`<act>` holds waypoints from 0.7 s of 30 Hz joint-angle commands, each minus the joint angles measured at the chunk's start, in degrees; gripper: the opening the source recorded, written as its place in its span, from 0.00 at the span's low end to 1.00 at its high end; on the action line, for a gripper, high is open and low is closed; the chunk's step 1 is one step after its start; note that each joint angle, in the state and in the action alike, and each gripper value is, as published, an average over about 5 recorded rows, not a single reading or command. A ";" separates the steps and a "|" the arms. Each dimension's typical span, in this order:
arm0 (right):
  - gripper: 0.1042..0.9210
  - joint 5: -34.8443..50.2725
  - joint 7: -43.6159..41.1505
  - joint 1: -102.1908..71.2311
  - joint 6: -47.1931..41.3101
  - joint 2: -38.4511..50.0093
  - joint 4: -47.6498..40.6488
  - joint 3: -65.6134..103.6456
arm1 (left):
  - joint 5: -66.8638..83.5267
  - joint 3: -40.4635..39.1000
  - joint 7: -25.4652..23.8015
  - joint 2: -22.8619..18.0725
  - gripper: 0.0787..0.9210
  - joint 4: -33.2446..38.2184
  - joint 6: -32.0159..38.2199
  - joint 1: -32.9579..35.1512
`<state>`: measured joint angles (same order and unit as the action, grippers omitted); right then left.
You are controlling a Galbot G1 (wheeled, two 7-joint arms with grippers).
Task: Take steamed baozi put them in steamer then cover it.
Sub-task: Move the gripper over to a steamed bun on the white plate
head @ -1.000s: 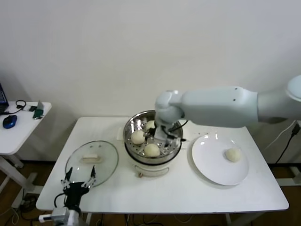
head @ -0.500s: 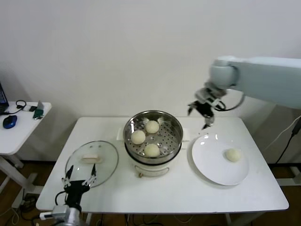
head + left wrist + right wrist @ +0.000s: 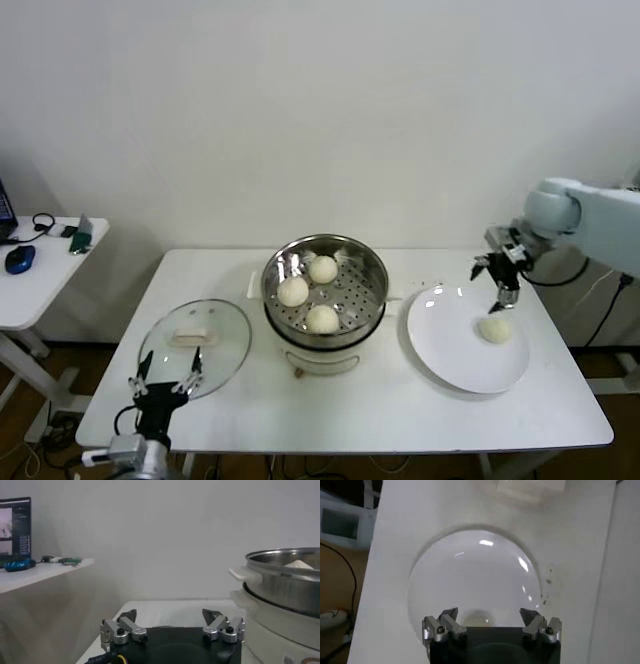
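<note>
R gripper [image 3: 497, 283] open, empty, just above last bun [image 3: 494, 328] on plate [image 3: 450, 345]. 3 buns [image 3: 322, 319] in steamer [image 3: 285, 300]. L gripper [image 3: 165, 385] open, idle at table [image 3: 400, 410] front by lid [image 3: 225, 345].

On the table [image 3: 400, 410], steamer [image 3: 325, 290] at centre with three baozi [image 3: 322, 319] inside; cover [image 3: 195, 345] lying to its left, plate [image 3: 450, 345] to its right carrying a fourth baozi [image 3: 494, 328]. Right pincer [image 3: 497, 283] just above and behind that fourth one, left pincer [image 3: 165, 385] at the table's near-left edge before the cover. Side table [image 3: 40, 275] farther left.
</note>
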<state>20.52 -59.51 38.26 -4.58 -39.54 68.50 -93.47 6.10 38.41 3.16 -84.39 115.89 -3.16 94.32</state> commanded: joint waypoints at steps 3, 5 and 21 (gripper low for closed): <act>0.88 -10.23 0.59 -18.44 -0.73 0.25 -11.55 13.77 | -0.35 0.23 0.10 -0.42 0.88 -0.02 -0.02 0.50; 0.88 -11.61 1.02 -20.71 -0.56 -0.23 -12.96 16.00 | -0.54 0.17 0.13 -0.55 0.88 -0.10 0.05 0.62; 0.88 -16.88 1.74 -27.49 0.21 -4.16 -19.52 24.19 | -1.86 -0.12 0.29 -1.45 0.88 0.01 0.14 1.40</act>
<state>6.84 -57.98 15.41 -4.32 -42.72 52.90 -73.88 4.41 38.27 3.42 -85.70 115.86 -3.07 95.66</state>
